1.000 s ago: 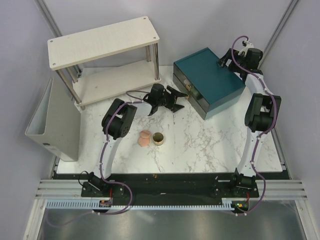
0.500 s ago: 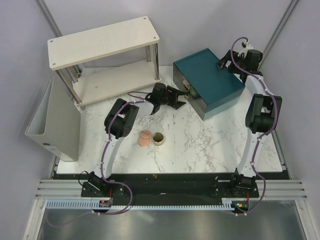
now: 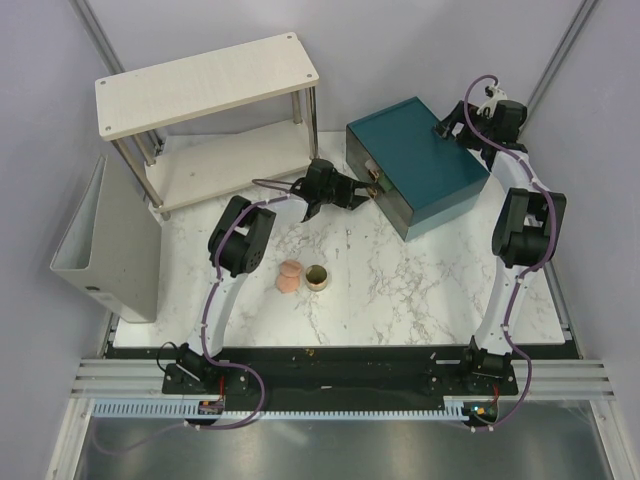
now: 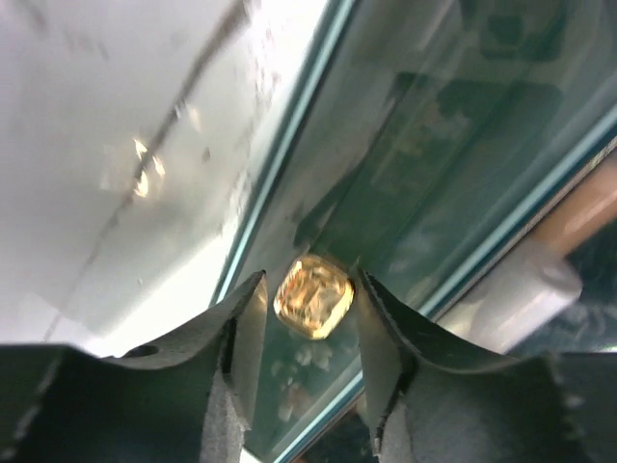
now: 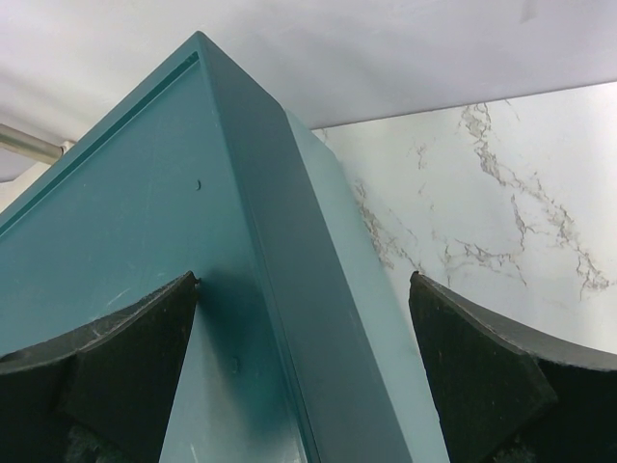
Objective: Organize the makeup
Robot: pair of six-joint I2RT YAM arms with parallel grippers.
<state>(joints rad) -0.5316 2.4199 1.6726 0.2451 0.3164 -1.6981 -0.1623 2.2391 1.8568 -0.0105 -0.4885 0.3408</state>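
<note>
We judged the likeliest slip to be at the drawer knob (image 4: 313, 296). The left gripper (image 3: 365, 192) had its jaws parted on either side of it with only slivers of gap, so an off-centre squeeze could skid off it or drag the teal box (image 3: 420, 160). The left arm lay stretched low toward the desk's far edge. The sponge (image 3: 288, 277) and gold-rimmed pot (image 3: 317, 276) sat just beside each other, left of mid-desk. The right gripper (image 5: 304, 285), spread wide, straddled the box's far right corner.
</note>
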